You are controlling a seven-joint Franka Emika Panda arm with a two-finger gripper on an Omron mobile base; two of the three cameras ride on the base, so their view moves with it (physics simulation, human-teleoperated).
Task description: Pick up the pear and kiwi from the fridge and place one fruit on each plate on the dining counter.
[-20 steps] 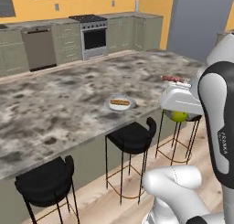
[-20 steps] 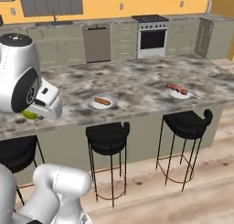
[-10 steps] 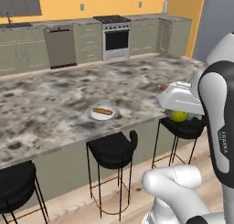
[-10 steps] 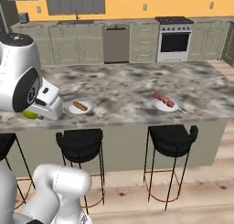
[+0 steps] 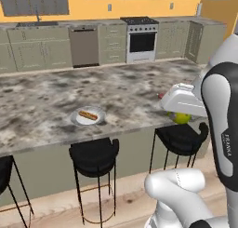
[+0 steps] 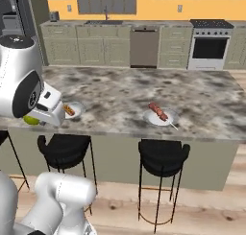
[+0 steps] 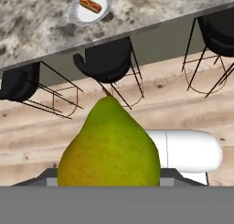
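Pincer (image 5: 182, 114) clamped on pear (image 7: 109, 147); arm (image 5: 222, 129) label prob. "FRANKA"; rest unreadable.

Yellow-green pear (image 7: 109, 147) held in the end effector (image 5: 182, 111), stem end pointing away from the hand, above the floor just off the tabletop (image 5: 42, 94) edge. Mottled grey-brown marble tabletop on a grey-green base. Two pale round plates on it, well apart: hot-dog plate (image 5: 87, 116) near the front edge, plate with reddish pieces (image 6: 162, 117) also near that edge
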